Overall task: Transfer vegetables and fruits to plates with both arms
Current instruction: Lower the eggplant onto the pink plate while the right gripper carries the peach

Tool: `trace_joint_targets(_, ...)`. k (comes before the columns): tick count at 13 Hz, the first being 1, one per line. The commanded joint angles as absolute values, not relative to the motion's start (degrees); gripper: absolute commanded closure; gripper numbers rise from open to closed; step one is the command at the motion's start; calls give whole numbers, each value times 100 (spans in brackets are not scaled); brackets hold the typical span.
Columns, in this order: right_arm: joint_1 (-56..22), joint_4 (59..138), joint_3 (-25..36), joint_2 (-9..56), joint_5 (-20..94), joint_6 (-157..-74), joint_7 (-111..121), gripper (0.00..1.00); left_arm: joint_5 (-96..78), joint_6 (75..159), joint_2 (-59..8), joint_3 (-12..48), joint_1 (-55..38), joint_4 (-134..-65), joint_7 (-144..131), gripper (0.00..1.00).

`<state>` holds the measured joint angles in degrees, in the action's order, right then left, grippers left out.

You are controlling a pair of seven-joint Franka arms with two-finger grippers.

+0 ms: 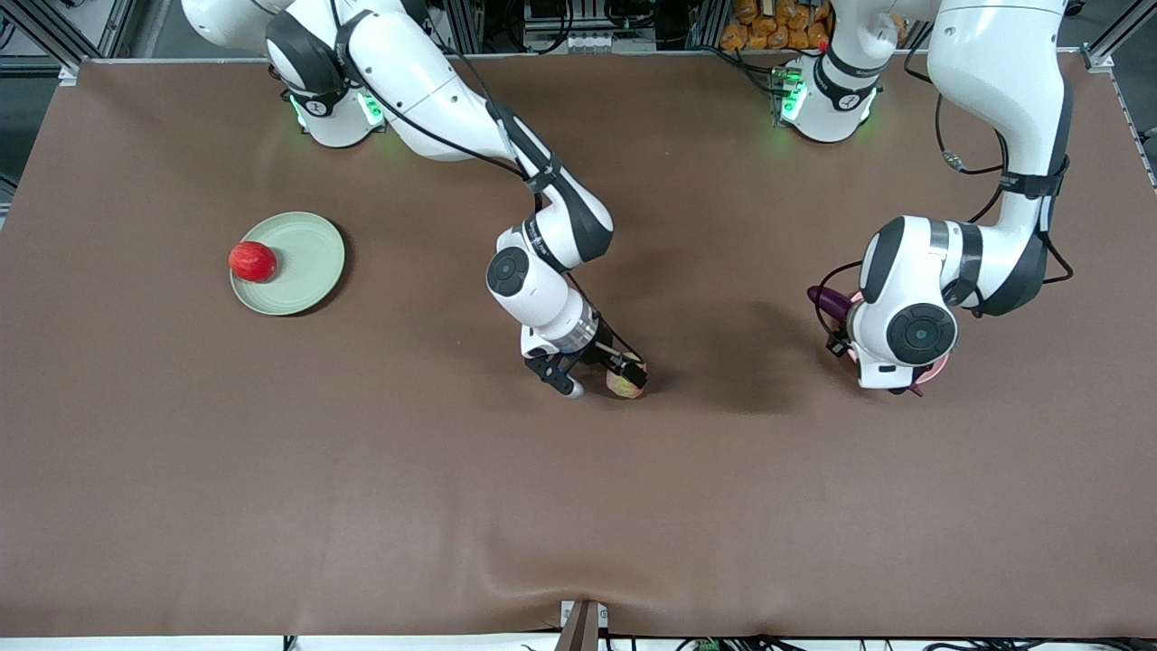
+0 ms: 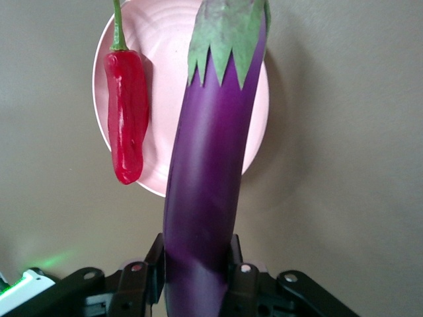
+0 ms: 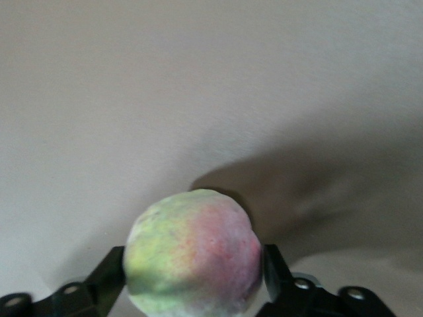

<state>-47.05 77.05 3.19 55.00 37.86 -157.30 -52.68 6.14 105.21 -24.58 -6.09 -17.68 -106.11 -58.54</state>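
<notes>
The eggplant (image 2: 205, 198) hangs clamped in the left gripper (image 2: 192, 274) over the pink plate (image 2: 158, 59), its cap reaching past the plate's rim. The chili (image 2: 127, 112) lies on that plate, its tip at the edge. At mid-table the right gripper (image 3: 192, 281) has its fingers open on both sides of the yellow-green fruit (image 3: 192, 261), with bare brown table (image 1: 578, 506) all around. Toward the right arm's end, the red fruit (image 1: 252, 261) sits on the green plate's (image 1: 303, 271) rim.
</notes>
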Motion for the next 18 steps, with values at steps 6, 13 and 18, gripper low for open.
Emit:
trace_joint_targets(6, -4448, 7541, 448, 5214, 3349, -14595, -5353, 100, 1475, 11416, -2267, -589, -1416, -11443, -5678, 100)
trace_joint_targets(13, -3272, 8320, 817, 3563, 3270, -11438, -3547, 100, 1626, 11619, -2592, -580, -1248, -11443, -5678, 100)
trace_joint_targets(18, -2725, 11095, 1405, 1568, 2953, -11163, -716, 100, 1626, 11654, -2786, -571, -1274, -11435, -5686, 38)
